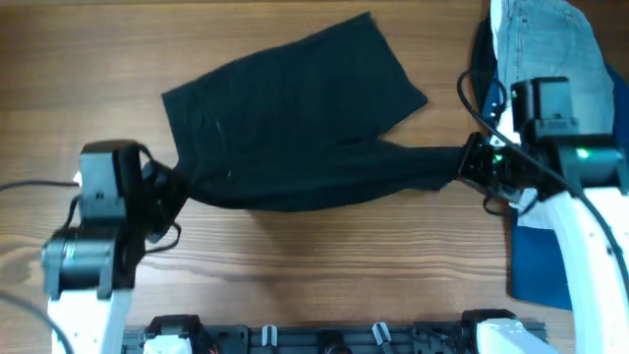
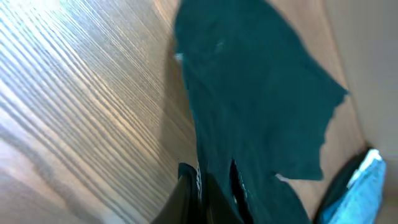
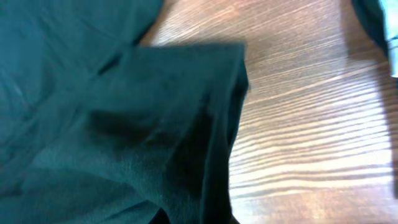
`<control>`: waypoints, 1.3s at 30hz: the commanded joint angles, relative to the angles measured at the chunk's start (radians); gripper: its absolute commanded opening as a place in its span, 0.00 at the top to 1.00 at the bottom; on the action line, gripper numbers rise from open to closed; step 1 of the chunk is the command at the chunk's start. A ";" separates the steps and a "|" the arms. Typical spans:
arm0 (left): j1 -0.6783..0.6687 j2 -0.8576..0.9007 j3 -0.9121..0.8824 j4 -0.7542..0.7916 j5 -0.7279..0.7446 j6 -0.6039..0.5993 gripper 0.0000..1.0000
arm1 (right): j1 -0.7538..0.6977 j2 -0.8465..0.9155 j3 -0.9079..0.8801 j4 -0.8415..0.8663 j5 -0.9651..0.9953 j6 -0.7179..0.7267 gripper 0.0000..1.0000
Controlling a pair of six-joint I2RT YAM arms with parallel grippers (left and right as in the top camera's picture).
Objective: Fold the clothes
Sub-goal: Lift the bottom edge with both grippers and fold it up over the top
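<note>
The black shorts (image 1: 295, 118) lie across the middle of the wooden table, their near edge lifted and stretched between both arms. My left gripper (image 1: 175, 187) is shut on the shorts' left end; in the left wrist view the cloth (image 2: 249, 106) runs up between the fingers (image 2: 214, 186). My right gripper (image 1: 470, 162) is shut on the shorts' right end, which is pulled into a narrow strip. In the right wrist view the dark fabric (image 3: 124, 124) fills the left side and hides the fingers (image 3: 193, 214).
Light-blue denim shorts (image 1: 545, 44) lie at the far right on a bright-blue cloth (image 1: 539, 261), under my right arm. They also show in the left wrist view (image 2: 364, 186). Bare wooden table (image 1: 324, 265) lies in front of the shorts.
</note>
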 commanded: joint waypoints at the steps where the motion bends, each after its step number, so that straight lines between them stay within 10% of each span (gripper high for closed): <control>1: 0.011 -0.134 0.033 -0.038 -0.076 0.039 0.96 | -0.026 -0.128 0.082 -0.046 0.098 -0.045 0.96; 8: 0.011 -0.177 0.033 -0.139 -0.109 -0.007 0.96 | -0.026 -0.153 0.127 0.034 0.081 -0.087 0.96; 21: 0.011 0.166 -0.039 -0.193 -0.306 -0.388 0.96 | 0.082 0.491 0.127 0.545 -0.114 -0.284 0.96; 32: 0.011 0.454 -0.040 0.145 -0.525 -0.467 0.96 | 0.253 0.693 0.127 1.115 -0.066 -0.244 0.95; 39: 0.025 0.650 -0.040 0.336 -0.570 -0.467 0.80 | 0.258 0.786 0.127 1.153 -0.034 -0.204 0.87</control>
